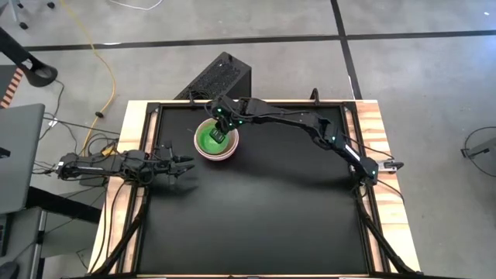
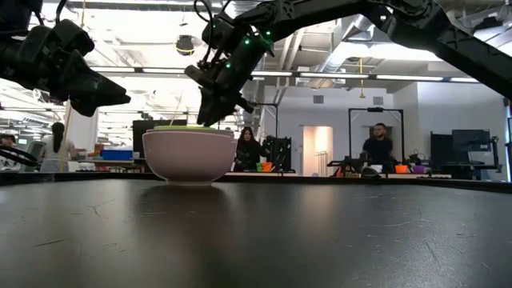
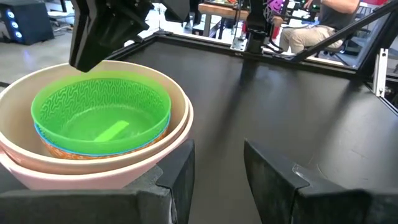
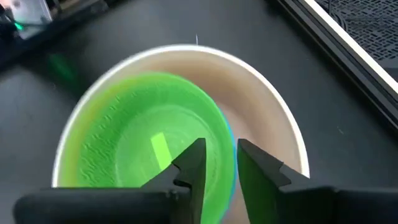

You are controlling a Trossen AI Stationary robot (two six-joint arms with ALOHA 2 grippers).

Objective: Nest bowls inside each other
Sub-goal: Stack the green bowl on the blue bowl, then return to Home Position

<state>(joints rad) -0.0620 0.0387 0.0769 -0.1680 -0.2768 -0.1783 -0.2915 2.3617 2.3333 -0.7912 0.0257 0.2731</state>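
The bowls stand nested in one stack on the black table, at its far left of centre. A green bowl lies innermost, with a blue rim under it. Both sit in a cream bowl, and that sits in a pink outer bowl, which rests on its base. My right gripper hangs over the stack, slanting down, fingers apart on either side of the green bowl's rim. My left gripper waits open near the table's left edge, level, pointing right, past the near side of the stack. My right gripper comes at the green bowl's rim from above, slanting down, one finger inside the bowl and the other outside. I cannot tell whether either finger touches the rim. The bowl sits level inside the stack.
A black perforated box stands on the floor beyond the table's far edge. A raised dark frame borders the table. Open black tabletop lies near and right of the stack. People are in the room far behind.
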